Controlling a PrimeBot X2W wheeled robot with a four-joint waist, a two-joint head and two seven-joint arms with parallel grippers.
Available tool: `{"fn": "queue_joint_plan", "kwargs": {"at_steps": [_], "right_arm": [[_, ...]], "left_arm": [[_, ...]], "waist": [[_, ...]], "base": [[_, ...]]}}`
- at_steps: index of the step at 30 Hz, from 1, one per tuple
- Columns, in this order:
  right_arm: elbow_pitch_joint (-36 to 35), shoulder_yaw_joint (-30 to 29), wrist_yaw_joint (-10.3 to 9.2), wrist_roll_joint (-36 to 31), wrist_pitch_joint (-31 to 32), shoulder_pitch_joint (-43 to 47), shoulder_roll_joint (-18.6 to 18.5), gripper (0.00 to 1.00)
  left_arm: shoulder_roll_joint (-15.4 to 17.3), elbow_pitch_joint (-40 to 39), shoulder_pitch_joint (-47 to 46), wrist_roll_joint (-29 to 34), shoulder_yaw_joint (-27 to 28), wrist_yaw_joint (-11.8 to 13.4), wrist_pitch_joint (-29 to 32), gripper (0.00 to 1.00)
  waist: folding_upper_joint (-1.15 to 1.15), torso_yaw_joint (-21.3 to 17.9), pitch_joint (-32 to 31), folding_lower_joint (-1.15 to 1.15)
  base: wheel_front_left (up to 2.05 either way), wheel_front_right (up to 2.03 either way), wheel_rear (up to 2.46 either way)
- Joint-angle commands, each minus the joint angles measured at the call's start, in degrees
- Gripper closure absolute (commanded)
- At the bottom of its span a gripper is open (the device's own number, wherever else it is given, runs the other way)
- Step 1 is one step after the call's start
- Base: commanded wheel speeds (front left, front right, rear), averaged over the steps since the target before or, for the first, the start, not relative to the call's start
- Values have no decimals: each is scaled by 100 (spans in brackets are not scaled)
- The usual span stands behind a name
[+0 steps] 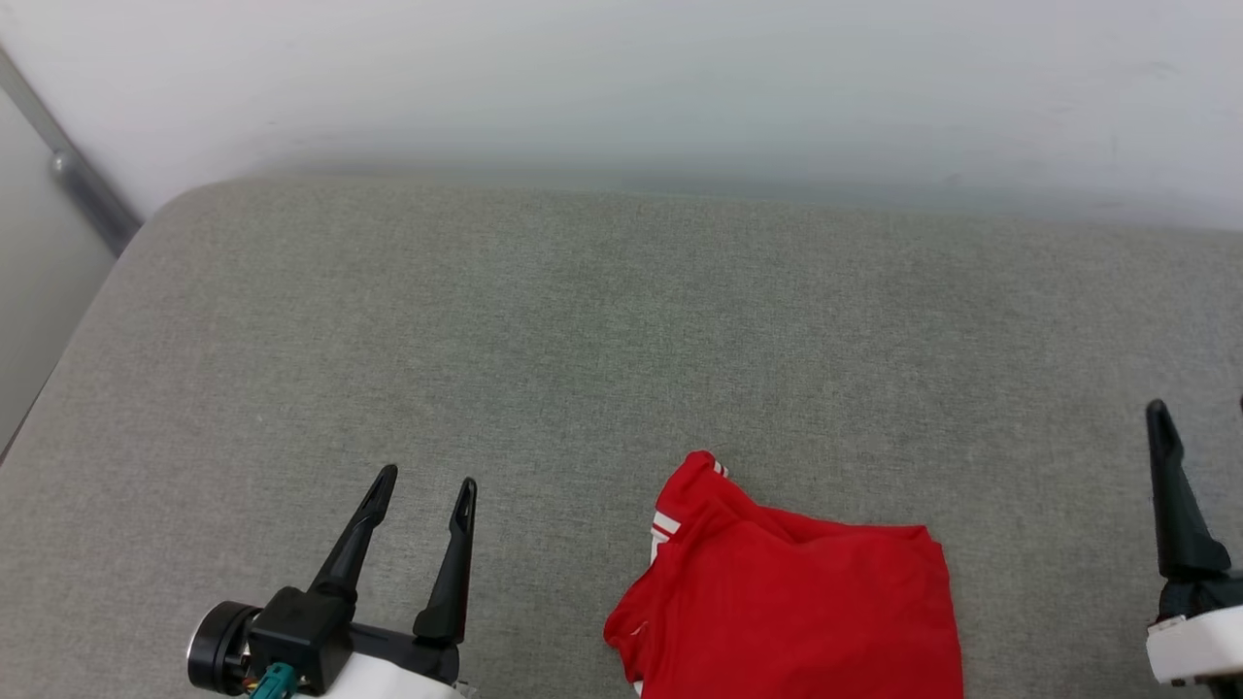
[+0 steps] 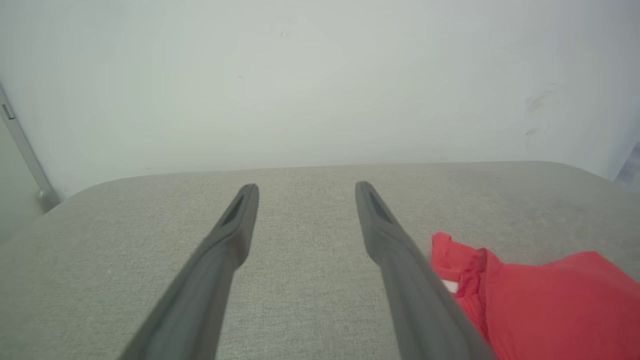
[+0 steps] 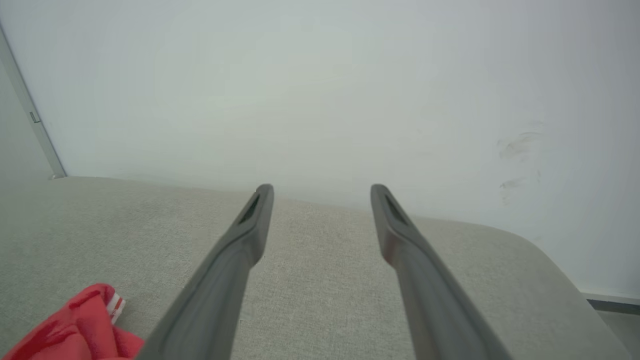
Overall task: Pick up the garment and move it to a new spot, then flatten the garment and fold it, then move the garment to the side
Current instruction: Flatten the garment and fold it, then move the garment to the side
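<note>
The garment is a red jersey with red-white striped trim, lying bunched on the grey padded surface at the near middle-right and cut off by the bottom edge. My left gripper hangs open to the garment's left, nothing between its fingers. My right gripper's one visible finger rises at the far right edge, clear of the cloth. In the left wrist view the garment lies right of the open gripper. In the right wrist view a corner of the garment sits lower left of the open gripper.
A pale wall runs along the far side of the surface. A grey metal rail stands at the far left corner. The surface's rounded left edge drops off beside it.
</note>
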Motion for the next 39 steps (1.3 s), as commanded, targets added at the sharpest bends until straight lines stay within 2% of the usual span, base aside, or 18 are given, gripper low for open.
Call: {"fn": "queue_joint_plan", "kwargs": {"at_steps": [1,8,23,28,32,39], "right_arm": [[-74,-9,-4,-61,-153,129,106,0],[-99,80,-4,-338,-717,499,658,0],[166,138,-4,-483,-844,561,815,0],[247,92,-4,-339,-669,560,871,0],[275,170,-4,-136,-150,621,787,0],[22,588,-3,428,2346,615,103,0]], "left_arm": [[21,-20,-59,-14,8,-2,-13,0],[67,-66,-81,42,-59,-3,-13,0],[164,-102,24,123,-170,-4,-13,0],[163,-88,11,100,-170,-4,-12,0],[146,-73,-25,97,-201,-4,-12,0],[141,-148,-124,126,-215,-4,-12,0]], "waist": [[0,-11,11,0],[0,-25,-20,0],[0,-7,-90,0],[0,-11,-85,0],[0,3,-59,0],[0,53,102,0]], "base": [[0,0,0],[0,0,0],[0,0,0],[0,0,0],[0,0,0],[0,0,0]]}}
